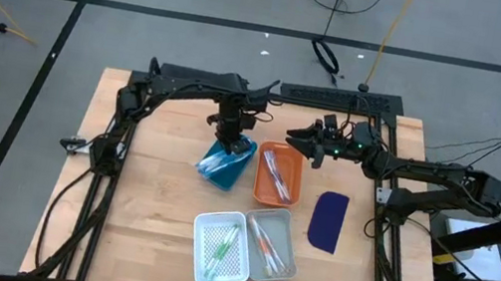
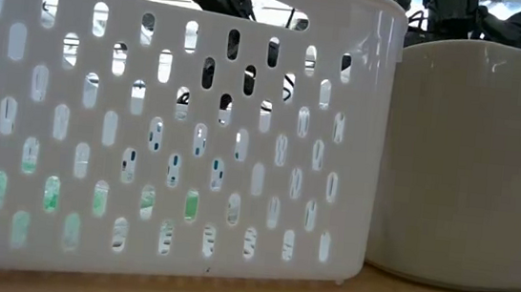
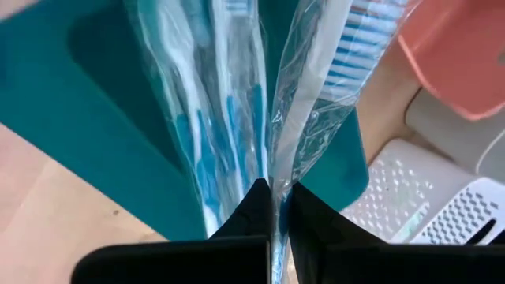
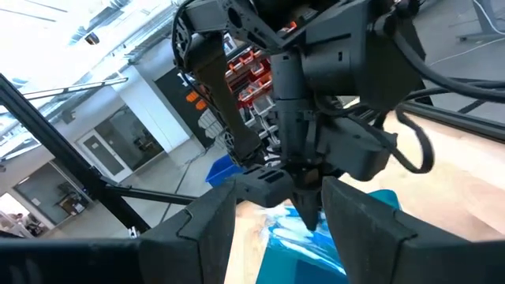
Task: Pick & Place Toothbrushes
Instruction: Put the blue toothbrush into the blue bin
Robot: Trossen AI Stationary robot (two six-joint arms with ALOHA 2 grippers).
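Observation:
Wrapped toothbrushes with blue accents (image 3: 213, 118) lie in a teal tray (image 1: 222, 168) at the table's middle, and my left gripper (image 1: 230, 143) reaches down into it, shut on clear wrapper. More toothbrushes lie in the orange tray (image 1: 279, 173), green ones in the white perforated basket (image 1: 220, 247), and an orange one in the pale tray (image 1: 272, 245). My right gripper (image 1: 295, 140) hangs open above the orange tray's far edge, pointing toward the left arm, with nothing between its fingers. My left gripper (image 3: 272, 189) pinches the clear plastic wrapper (image 3: 274, 162) of a blue-and-white toothbrush between its two fingers. The fingers come from above, slanting down. The wrapped brush stretches away from the fingertips over the teal tray; whether its far end rests in the tray I cannot tell.
A dark blue flat oblong piece (image 1: 328, 222) lies right of the pale tray. The low view is filled by the white basket's wall (image 2: 166, 127) and the pale tray's wall (image 2: 475, 157). Bare wood lies at the table's left and near-right parts.

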